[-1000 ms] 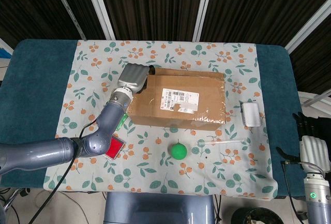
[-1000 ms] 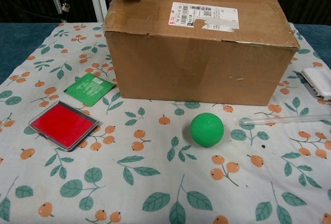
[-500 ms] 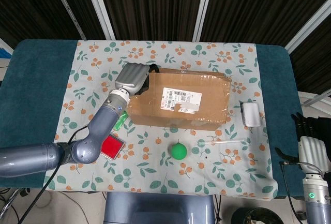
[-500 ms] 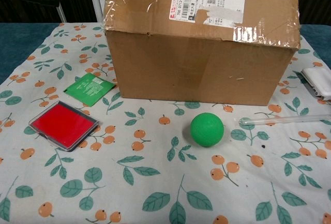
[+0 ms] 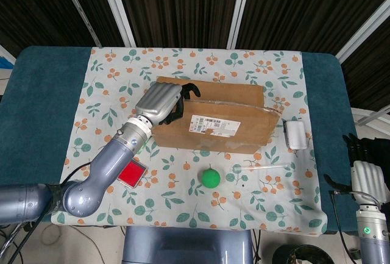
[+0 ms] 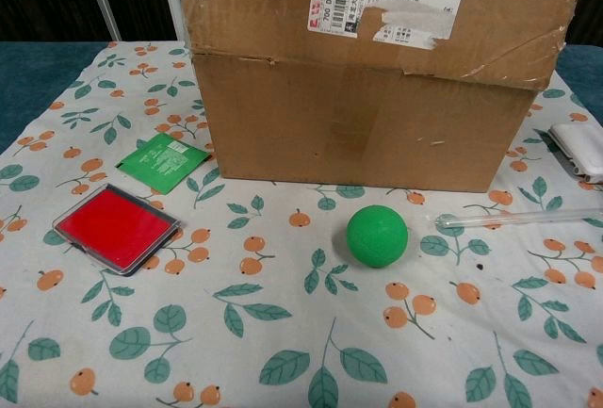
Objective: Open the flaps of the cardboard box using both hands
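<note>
The cardboard box [image 5: 210, 117] is sitting near the middle of the bench [image 5: 42, 93], on the flowered cloth [image 5: 116, 69]. Its near flap [image 5: 222, 124], the one carrying the shipping label [image 5: 213, 126], is standing raised off the box top; in the chest view it is rising toward the top edge of the picture above the front wall [image 6: 358, 125].

The left hand [image 5: 159, 102] is lying over the box's left end, with its grey back facing up. Its dark fingers [image 5: 186, 88] are curling over the flap's left edge and reaching into the opening behind it, so the flap's corner is sitting between the fingers and the palm. The fingers are clamping on that flap as far as the head view shows; the chest view is not showing the hand.

The right hand [image 5: 366, 177] is hanging well apart from the box, off the right edge of the bench. Whether its fingers are apart or together cannot be told.

In front of the box, a green ball [image 6: 377, 236] is resting on the cloth, with a clear tube [image 6: 518, 218] lying to its right. A white case [image 5: 296, 135] is lying just beside the box's right end. To the left, a green packet [image 6: 163, 162] and a red pad [image 6: 115, 225] are lying near each other.
</note>
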Tool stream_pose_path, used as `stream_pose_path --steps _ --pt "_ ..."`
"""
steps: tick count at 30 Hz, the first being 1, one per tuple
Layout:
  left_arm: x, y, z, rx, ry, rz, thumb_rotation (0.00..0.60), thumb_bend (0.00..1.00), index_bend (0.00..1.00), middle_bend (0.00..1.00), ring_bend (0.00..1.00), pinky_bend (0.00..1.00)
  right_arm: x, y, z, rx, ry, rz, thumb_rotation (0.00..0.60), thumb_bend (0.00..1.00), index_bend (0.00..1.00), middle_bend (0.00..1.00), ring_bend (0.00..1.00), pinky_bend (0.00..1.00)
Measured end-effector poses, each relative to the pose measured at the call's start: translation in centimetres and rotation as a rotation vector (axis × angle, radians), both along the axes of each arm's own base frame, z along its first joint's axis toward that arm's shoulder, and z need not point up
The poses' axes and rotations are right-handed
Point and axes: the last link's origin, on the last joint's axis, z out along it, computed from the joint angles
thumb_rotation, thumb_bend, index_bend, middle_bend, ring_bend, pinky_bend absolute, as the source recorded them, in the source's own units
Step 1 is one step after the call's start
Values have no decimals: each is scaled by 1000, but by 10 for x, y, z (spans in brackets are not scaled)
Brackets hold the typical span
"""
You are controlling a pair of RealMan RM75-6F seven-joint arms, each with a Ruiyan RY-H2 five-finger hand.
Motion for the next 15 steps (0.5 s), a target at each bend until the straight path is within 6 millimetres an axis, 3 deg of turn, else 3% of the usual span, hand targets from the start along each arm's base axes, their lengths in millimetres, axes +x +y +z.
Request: stream_pose_path --steps 15 --pt "-17 -51 14 -99 -6 -40 600 978 309 502 398 481 1 1 -1 9 4 -8 600 240 0 0 0 229"
